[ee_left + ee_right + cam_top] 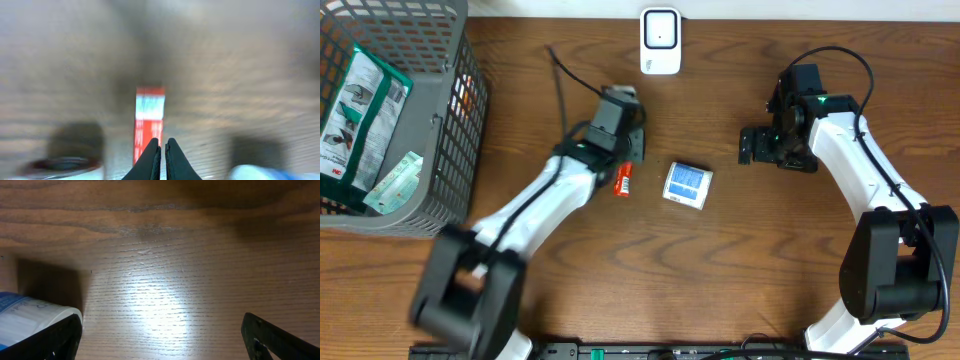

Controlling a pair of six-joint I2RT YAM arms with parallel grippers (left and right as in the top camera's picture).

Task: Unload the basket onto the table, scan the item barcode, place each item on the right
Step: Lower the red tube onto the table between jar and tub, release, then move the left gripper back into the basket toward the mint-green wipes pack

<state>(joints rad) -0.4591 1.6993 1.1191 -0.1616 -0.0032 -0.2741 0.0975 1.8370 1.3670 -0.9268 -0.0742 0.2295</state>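
A small red item (624,180) lies on the wooden table, and a blue-and-white tub (688,185) lies just to its right. The white scanner (660,40) stands at the table's far edge. My left gripper (626,160) hovers right over the red item's far end. In the blurred left wrist view, its fingers (162,150) are shut with nothing between them and the red item (149,117) lies just beyond the tips. My right gripper (748,145) stands wide open to the right of the tub. Its wrist view shows only bare wood between the fingers (280,340), with the tub's end (27,317) at the lower left.
A grey wire basket (430,150) holding several packets stands at the left edge. A black cable (560,85) runs along the left arm.
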